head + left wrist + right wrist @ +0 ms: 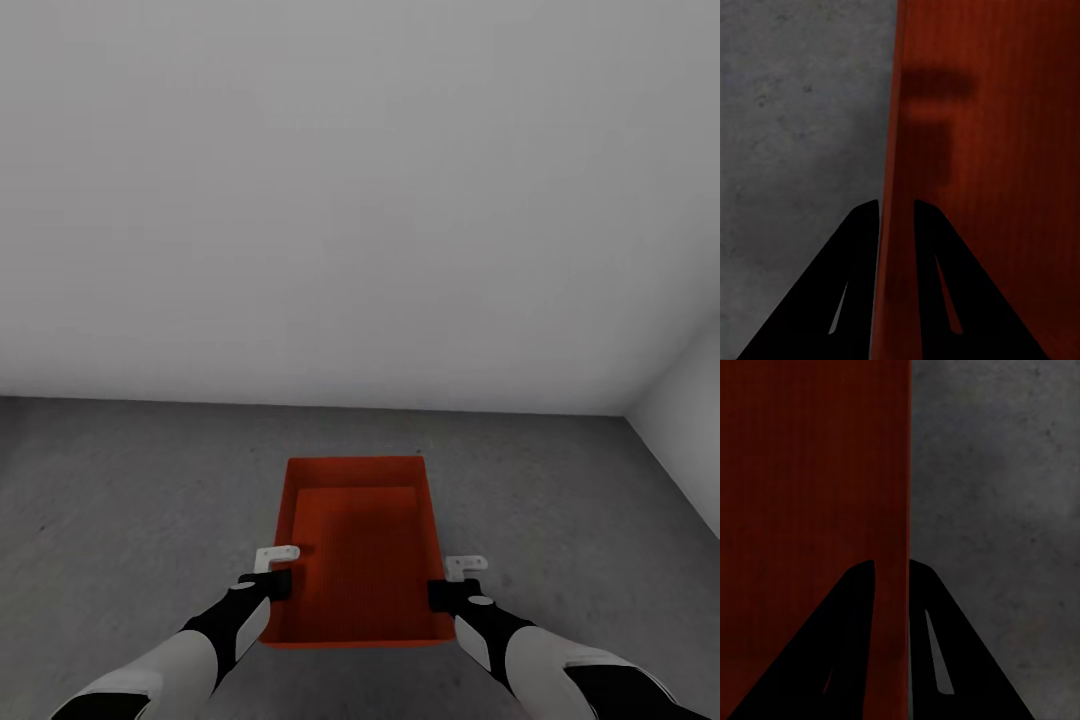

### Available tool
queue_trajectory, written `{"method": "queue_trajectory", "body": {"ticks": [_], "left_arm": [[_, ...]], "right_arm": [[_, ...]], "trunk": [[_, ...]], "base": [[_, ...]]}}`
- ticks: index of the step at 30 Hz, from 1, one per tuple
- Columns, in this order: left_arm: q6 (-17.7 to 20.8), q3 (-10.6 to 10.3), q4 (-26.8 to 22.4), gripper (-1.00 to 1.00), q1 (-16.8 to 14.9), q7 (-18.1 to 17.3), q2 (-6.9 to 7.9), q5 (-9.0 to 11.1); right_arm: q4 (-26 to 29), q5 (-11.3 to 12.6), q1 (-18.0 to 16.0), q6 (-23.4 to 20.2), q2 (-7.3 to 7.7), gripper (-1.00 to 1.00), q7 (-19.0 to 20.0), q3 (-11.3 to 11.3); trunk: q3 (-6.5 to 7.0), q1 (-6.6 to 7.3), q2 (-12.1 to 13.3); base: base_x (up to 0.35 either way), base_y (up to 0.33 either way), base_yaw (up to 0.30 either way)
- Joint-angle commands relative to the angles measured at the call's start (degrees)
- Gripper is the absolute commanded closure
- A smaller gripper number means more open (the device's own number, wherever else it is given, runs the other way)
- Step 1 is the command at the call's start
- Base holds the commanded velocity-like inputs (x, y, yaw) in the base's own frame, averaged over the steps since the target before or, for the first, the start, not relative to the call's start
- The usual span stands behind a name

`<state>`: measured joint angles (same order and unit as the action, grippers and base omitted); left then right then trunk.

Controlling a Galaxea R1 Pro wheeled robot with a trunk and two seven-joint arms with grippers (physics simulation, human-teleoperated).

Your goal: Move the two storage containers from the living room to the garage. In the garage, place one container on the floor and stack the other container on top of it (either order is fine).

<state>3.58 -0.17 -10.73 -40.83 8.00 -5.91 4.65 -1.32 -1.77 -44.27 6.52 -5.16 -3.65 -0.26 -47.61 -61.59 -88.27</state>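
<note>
One orange-red lidless storage container [358, 545] is low over the garage's dark grey concrete floor [120, 480], straight ahead of me. Whether it rests on the floor or hangs just above it I cannot tell. My left gripper [280, 585] is shut on its left long wall near the close end. In the left wrist view the two black fingers [855, 247] straddle that container wall [982, 150]. My right gripper [447, 595] is shut on the opposite long wall in the same way, and the right wrist view has its fingers [855, 607] astride the wall [810, 472].
A plain light grey wall [360, 200] rises just beyond the container. A second wall [690, 420] meets it in a corner at the right. Bare concrete lies to the left and right of the container.
</note>
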Motion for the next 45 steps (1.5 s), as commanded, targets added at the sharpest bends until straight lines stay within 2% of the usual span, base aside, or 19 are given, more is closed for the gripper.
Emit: {"method": "queue_trajectory", "body": {"ticks": [1,31,38,45], "left_arm": [[0.4,2.6,-0.9,1.00,0.0,1.1,2.67,-0.6],[0.4,2.6,-0.9,1.00,0.0,1.1,2.66,-0.6],[0.4,2.6,-0.9,1.00,0.0,1.1,2.66,-0.6],[0.4,2.6,-0.9,1.00,0.0,1.1,2.66,-0.6]], "right_arm": [[-0.3,0.5,0.0,0.3,0.41,1.00,-0.4,-0.4],[-0.3,0.5,0.0,0.3,0.33,1.00,-0.3,-0.4],[-0.3,0.6,0.0,0.3,0.35,1.00,-0.3,-0.4],[-0.3,0.6,0.0,0.3,0.33,1.00,-0.3,-0.4]], "trunk": [[-0.04,0.01,0.0],[-2.30,0.01,0.0],[-2.43,0.01,0.0],[-2.44,0.01,0.0]], "base": [[0.000,0.000,0.000],[0.000,0.000,0.000],[0.000,0.000,-0.020],[0.000,0.000,-0.188]]}}
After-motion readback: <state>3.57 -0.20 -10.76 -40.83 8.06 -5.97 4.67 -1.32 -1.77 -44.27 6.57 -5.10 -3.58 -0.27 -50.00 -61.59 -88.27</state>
